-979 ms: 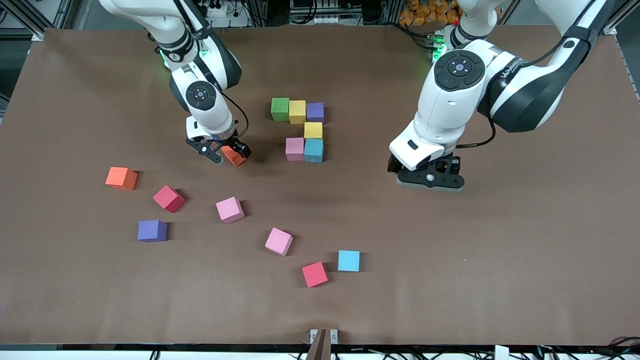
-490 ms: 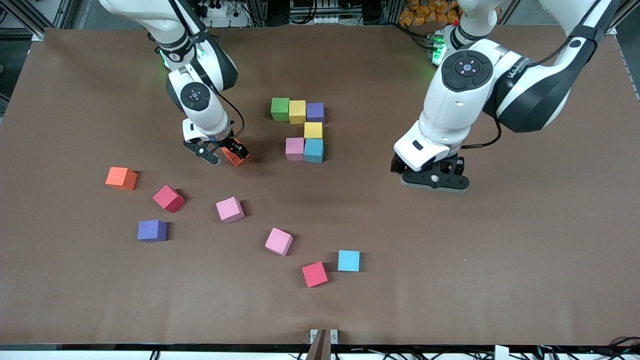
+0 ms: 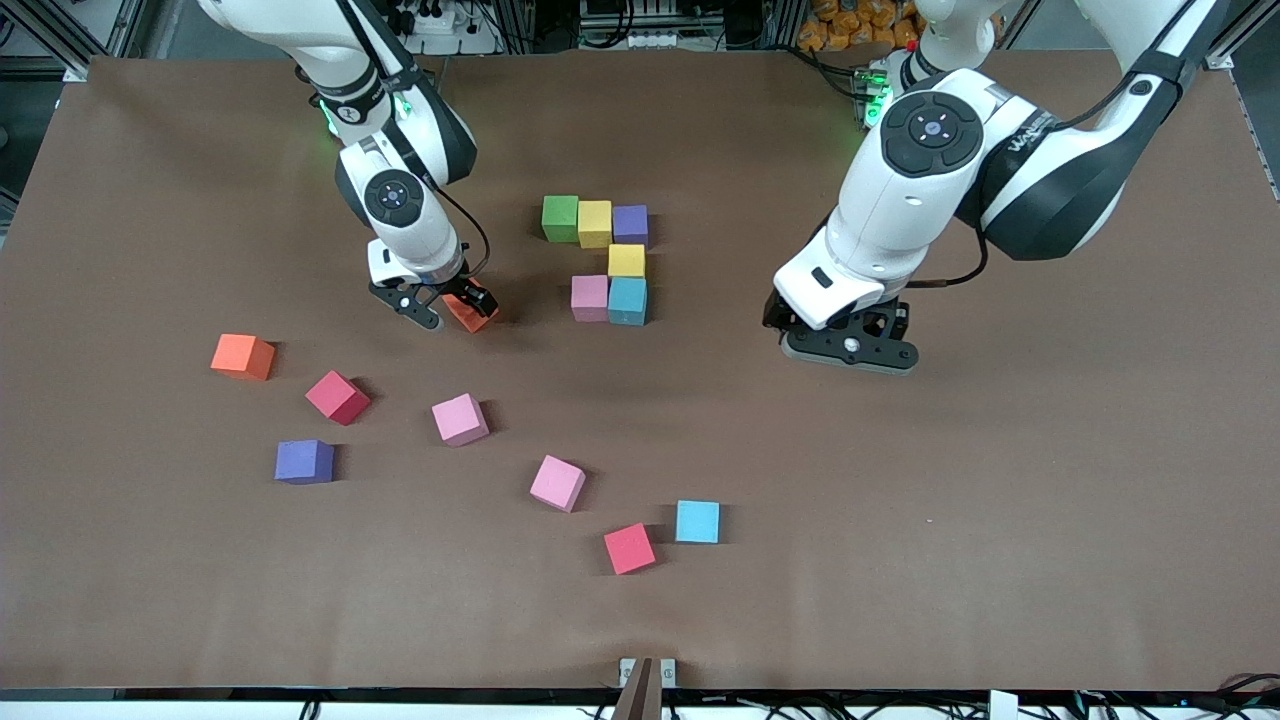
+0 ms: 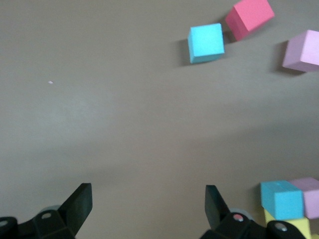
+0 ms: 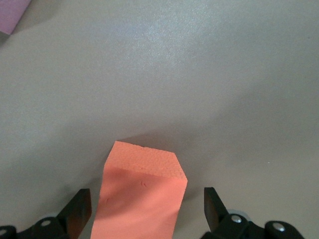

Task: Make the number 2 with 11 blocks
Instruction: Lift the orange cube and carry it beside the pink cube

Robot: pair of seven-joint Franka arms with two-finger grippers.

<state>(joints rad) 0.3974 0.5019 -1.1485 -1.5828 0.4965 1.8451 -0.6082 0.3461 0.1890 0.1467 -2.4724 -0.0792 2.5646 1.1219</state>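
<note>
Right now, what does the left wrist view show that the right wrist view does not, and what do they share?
Only the left wrist view shows the open, empty left gripper, a loose light blue block, a red block and a pink block, plus the figure's light blue block with yellow and pink beside it. Only the right wrist view shows the right gripper with an orange block between its fingers. Both share the brown table cover.
</note>
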